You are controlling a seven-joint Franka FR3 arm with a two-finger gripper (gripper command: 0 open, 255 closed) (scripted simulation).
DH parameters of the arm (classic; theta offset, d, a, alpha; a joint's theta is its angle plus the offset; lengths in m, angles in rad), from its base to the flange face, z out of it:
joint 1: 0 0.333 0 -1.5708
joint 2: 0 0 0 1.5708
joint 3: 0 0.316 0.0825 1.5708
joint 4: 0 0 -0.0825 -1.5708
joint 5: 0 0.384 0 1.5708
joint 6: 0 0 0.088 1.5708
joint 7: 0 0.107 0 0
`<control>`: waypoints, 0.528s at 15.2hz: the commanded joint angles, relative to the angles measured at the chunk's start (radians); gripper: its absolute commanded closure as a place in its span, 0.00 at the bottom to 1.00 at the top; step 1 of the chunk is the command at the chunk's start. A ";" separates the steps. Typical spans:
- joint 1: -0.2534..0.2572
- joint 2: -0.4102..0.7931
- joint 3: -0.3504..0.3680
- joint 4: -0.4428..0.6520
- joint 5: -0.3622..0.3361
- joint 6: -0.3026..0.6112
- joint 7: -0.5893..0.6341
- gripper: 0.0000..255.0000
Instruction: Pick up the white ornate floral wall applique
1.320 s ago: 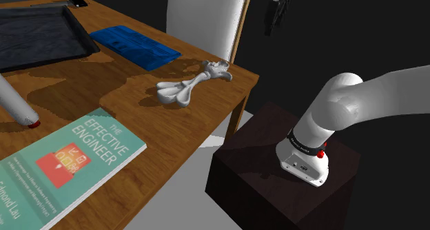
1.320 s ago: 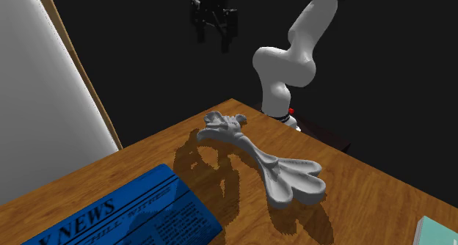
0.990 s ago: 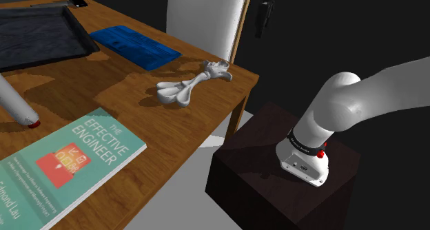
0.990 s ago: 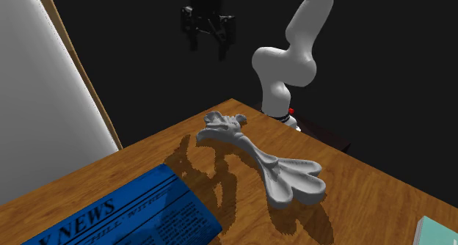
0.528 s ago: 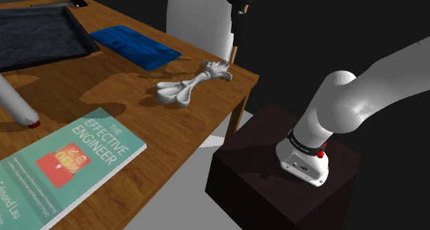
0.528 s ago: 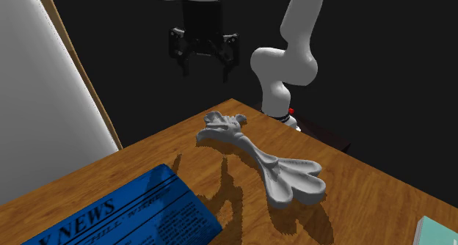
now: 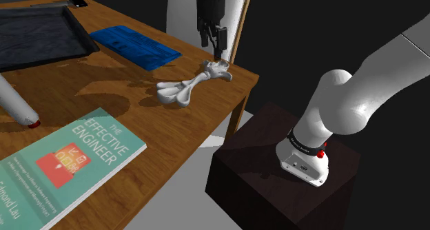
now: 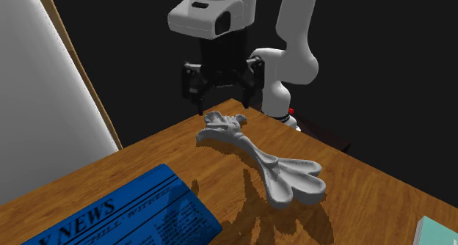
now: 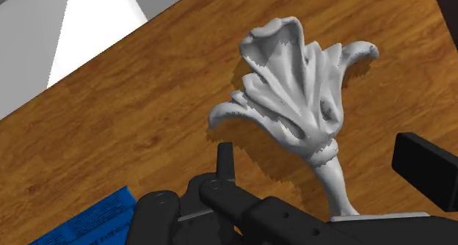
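So the applique is lying flat on the wooden desk, right up near the corner closest to the robot's stand. It has a curly leafy end at the corner and a wider fan-shaped end pointing back toward the middle of the desk. The blue newspaper is near it but not touching.

The pincer hangs over the leafy end with its fingers spread wide and nothing between them. In the wrist view the leaf cluster sits just ahead of the pincer, with the stem running back between the two fingers.

My guess on handling: it looks like one rigid moulded piece, probably not heavy. It's drawn plain whitish-grey, so I can't call the material. The thin curled leaf tips look like the bits that'd chip, and the fan end is too wide to span comfortably. I'd pinch across the narrow stem in the middle. It sits low, so the fingers would have to go nearly down to the desk, and a smooth rounded stem could slip or swivel.

Hard to tell:
- The stem disappears under the pincer's body in the wrist view, and the fan end is cut off there.
- I can't judge how thick the piece is, or whether its underside is flat.
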 commanded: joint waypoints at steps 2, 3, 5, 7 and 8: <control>0.050 0.055 0.026 0.021 0.011 0.024 -0.103 0.00; 0.066 0.068 0.035 0.026 0.015 0.030 -0.136 0.00; 0.099 0.092 0.054 0.032 0.023 0.041 -0.202 0.00; 0.104 0.097 0.058 0.021 0.024 0.057 -0.212 0.00; 0.104 0.099 0.058 0.009 0.024 0.070 -0.211 0.00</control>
